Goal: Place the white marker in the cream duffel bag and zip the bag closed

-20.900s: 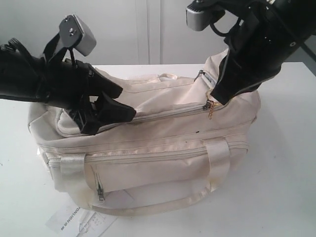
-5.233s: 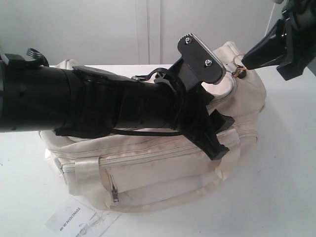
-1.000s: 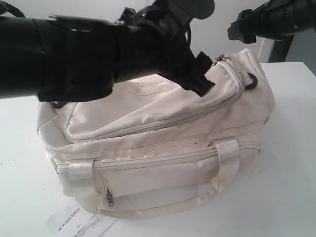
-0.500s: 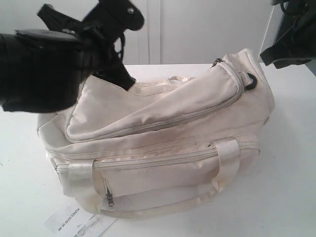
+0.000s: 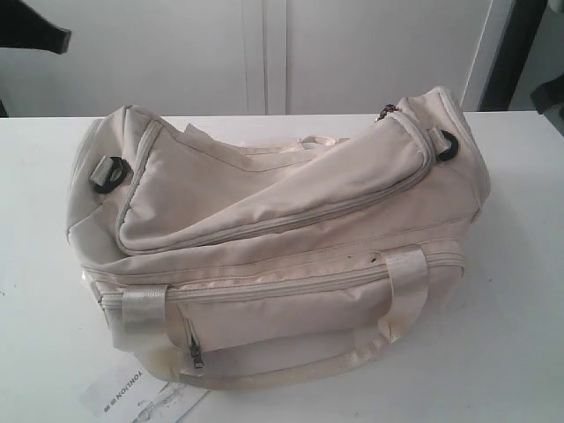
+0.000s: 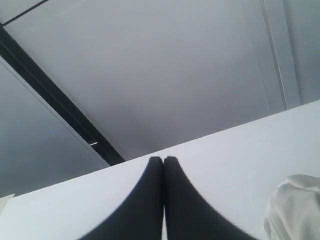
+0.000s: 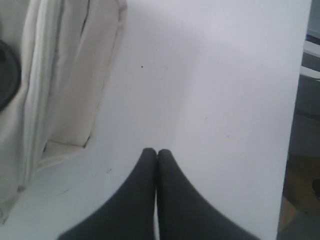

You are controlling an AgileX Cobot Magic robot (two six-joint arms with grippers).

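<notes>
Exterior view: the cream duffel bag (image 5: pixel 282 220) is lying on the bench (image 5: pixel 520 308), looking zipped, both arms having just pulled away. The white marker is showing nowhere, presumably inside.
Left wrist view: the left tool (image 6: pixel 163 161) is hanging pinched together, empty.
Right wrist view: the right tool (image 7: pixel 156 152) is doing likewise, beside the bag.

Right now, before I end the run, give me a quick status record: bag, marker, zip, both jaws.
cream duffel bag: on white table, upright
top zip: looks closed where visible
white marker: not visible
left gripper: jaws shut, empty, off the bag
right gripper: jaws shut, empty, off the bag
paper tag: on table by bag's front
</notes>
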